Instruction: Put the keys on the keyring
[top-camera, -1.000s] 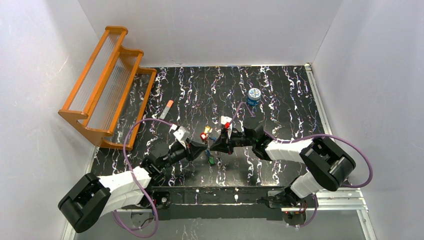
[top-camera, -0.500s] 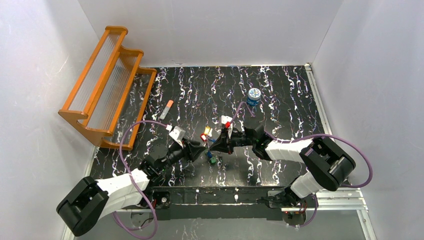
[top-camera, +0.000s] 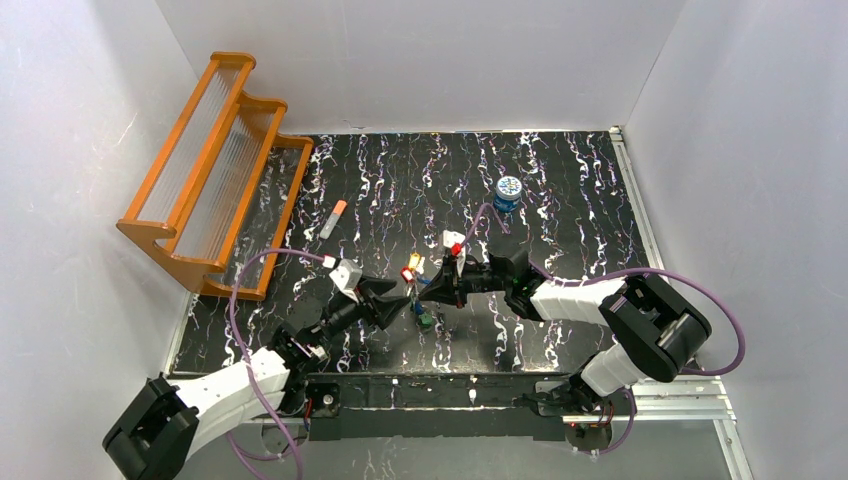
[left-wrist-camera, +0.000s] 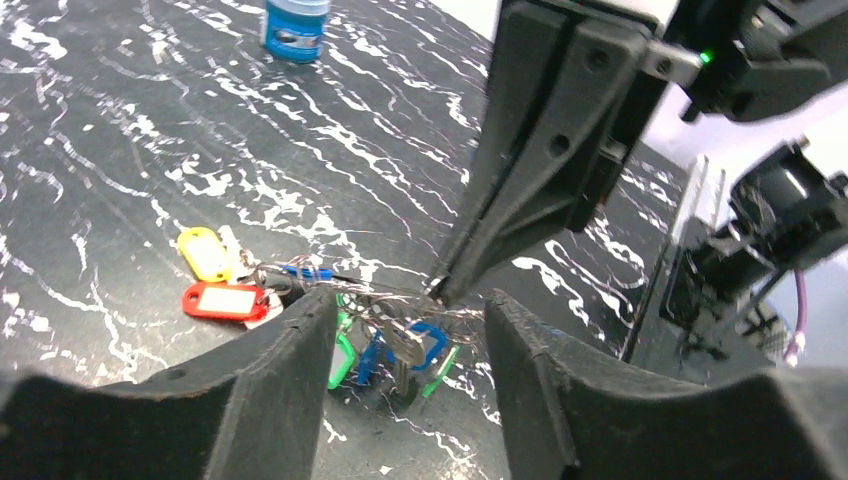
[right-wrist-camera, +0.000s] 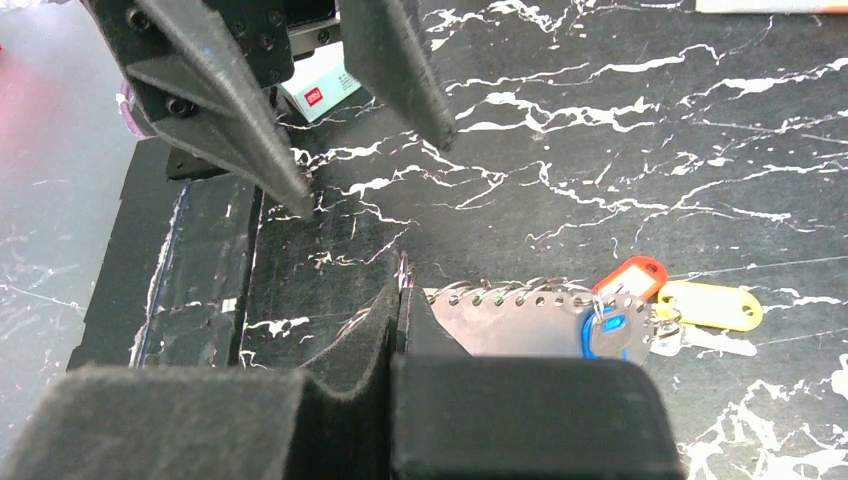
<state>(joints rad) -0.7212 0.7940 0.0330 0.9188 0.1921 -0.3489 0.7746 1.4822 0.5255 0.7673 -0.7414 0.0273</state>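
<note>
At 10 o'clock on the table (top-camera: 580, 180), by the left wall: an orange wooden rack (top-camera: 215, 170). Off its 3 o'clock side, lying flat: a white orange-tipped tube (top-camera: 333, 218). Reaching in from 7 o'clock: the left hand (top-camera: 403, 300). Stands partly open, fingers well apart, gripping nothing, straddling the keys (left-wrist-camera: 342, 360) with no visible contact. Bunched near the table's middle, these: green and blue ones together, red and yellow heads splayed toward 9 o'clock in the left wrist view. Coming in from 3 o'clock: the right hand (left-wrist-camera: 440, 288). Pinches fully closed on the keyring (right-wrist-camera: 500, 296), a thin pale band running from its tips to the bunch. At 1 o'clock of the bunch, well apart: a small blue tin (top-camera: 508, 192).
</note>
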